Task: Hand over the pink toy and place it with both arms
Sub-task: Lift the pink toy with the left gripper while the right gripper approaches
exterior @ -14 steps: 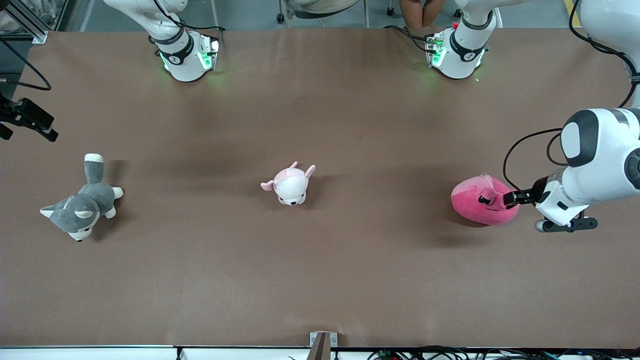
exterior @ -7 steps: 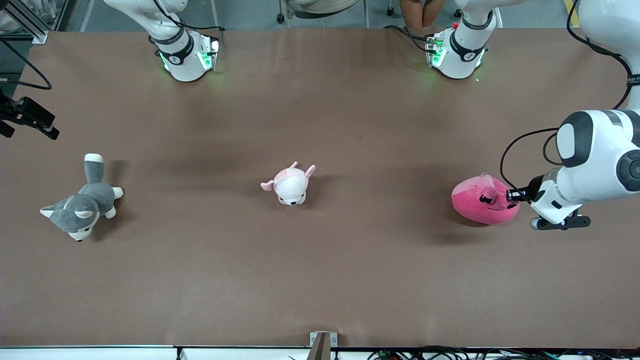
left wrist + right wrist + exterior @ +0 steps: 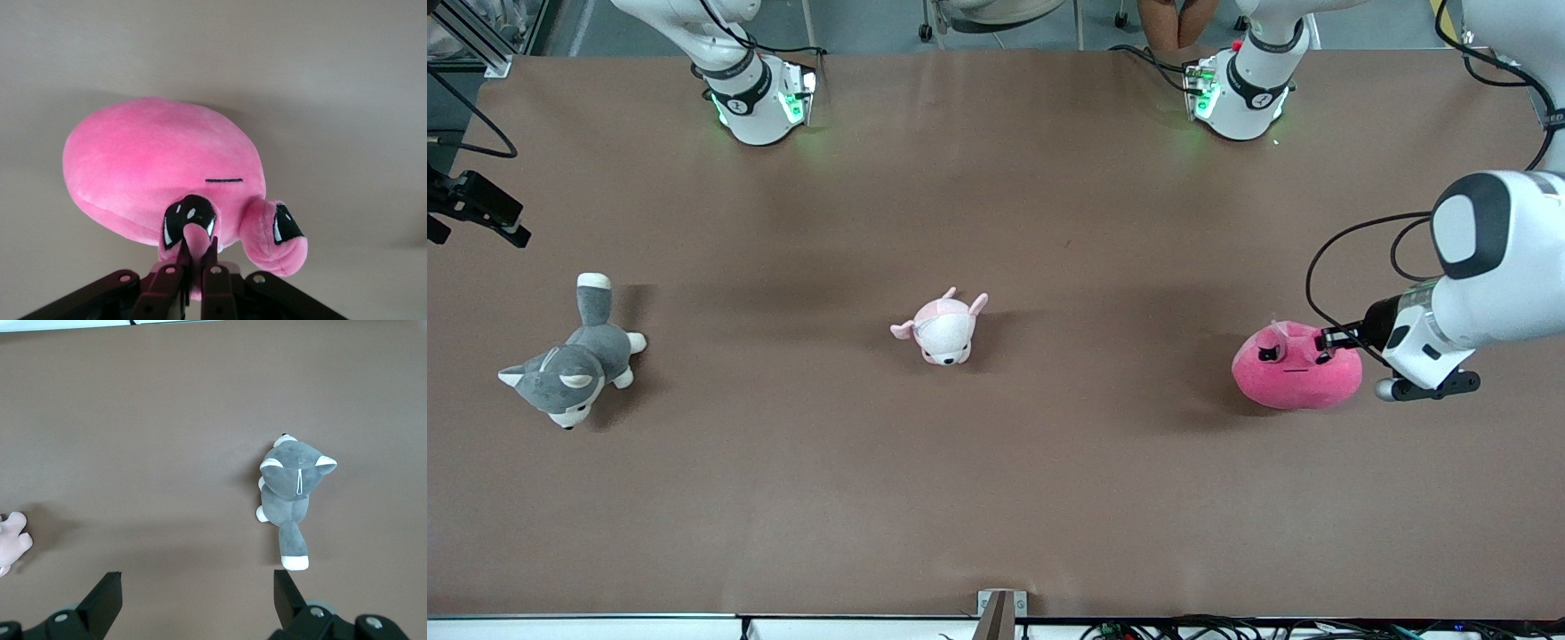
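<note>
The pink toy (image 3: 1294, 378) is a hot-pink blob plush with black eyes at the left arm's end of the table. My left gripper (image 3: 1330, 338) is shut on a small pink nub at the top of its face. In the left wrist view the fingers (image 3: 215, 273) pinch this nub beside one black eye, and the toy (image 3: 160, 167) hangs from them with its shadow on the table. My right gripper (image 3: 197, 577) is open and empty, high over bare table between the husky and the puppy. It shows in the front view.
A pale pink-and-white puppy plush (image 3: 943, 329) lies mid-table. A grey-and-white husky plush (image 3: 574, 360) lies at the right arm's end, also in the right wrist view (image 3: 291, 493). My black right gripper juts in at that table end.
The left arm has risen and pulled the pink toy up by its nub. The toy has swung so that its face shows to the front camera. The right arm has not moved.
</note>
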`<state>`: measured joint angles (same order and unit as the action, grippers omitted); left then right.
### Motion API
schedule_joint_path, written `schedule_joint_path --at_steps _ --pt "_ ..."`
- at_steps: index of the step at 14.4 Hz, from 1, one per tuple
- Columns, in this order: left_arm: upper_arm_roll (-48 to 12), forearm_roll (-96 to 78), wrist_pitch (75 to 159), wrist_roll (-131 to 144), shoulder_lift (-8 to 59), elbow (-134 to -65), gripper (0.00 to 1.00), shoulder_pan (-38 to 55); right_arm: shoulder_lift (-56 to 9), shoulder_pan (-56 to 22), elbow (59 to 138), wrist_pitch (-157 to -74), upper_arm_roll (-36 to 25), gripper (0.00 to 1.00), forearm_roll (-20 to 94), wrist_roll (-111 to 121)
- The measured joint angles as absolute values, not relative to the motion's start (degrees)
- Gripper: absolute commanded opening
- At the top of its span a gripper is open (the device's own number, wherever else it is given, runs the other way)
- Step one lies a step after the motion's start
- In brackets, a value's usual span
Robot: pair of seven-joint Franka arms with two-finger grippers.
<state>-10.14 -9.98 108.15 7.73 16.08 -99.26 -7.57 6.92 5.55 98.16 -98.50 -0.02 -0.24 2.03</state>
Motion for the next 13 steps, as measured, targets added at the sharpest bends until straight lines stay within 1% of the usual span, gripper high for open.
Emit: schedule_joint_path --at_steps 2,6,9,10,11,13 --pt "-14.18 -10.94 105.67 14.33 14.57 -96.27 0.00 -7.52 6.92 5.55 98.17 -97.49 -0.03 1.00 -0.24 2.02" --pt "-25.00 -11.07 103.40 29.16 13.85 -88.40 0.00 -6.73 6.91 5.54 98.19 -95.96 0.10 1.00 -0.24 2.02" --pt "-30.61 -11.09 102.78 39.03 13.84 -84.14 0.00 -5.12 6.91 5.47 98.16 -94.43 0.31 1.00 -0.23 2.04" --pt "-31.50 -11.11 102.72 41.38 13.88 -83.24 0.00 -4.10 6.91 5.21 98.05 -93.72 0.49 0.99 0.01 2.04" --pt "-31.90 -11.15 102.72 43.35 14.07 -82.17 0.00 -2.78 6.92 4.55 97.89 -93.24 0.61 0.92 0.75 2.04" --pt "-32.00 -11.20 103.11 47.60 14.91 -79.61 0.00 0.28 6.92 3.25 97.68 -93.10 0.83 0.84 5.58 1.90"
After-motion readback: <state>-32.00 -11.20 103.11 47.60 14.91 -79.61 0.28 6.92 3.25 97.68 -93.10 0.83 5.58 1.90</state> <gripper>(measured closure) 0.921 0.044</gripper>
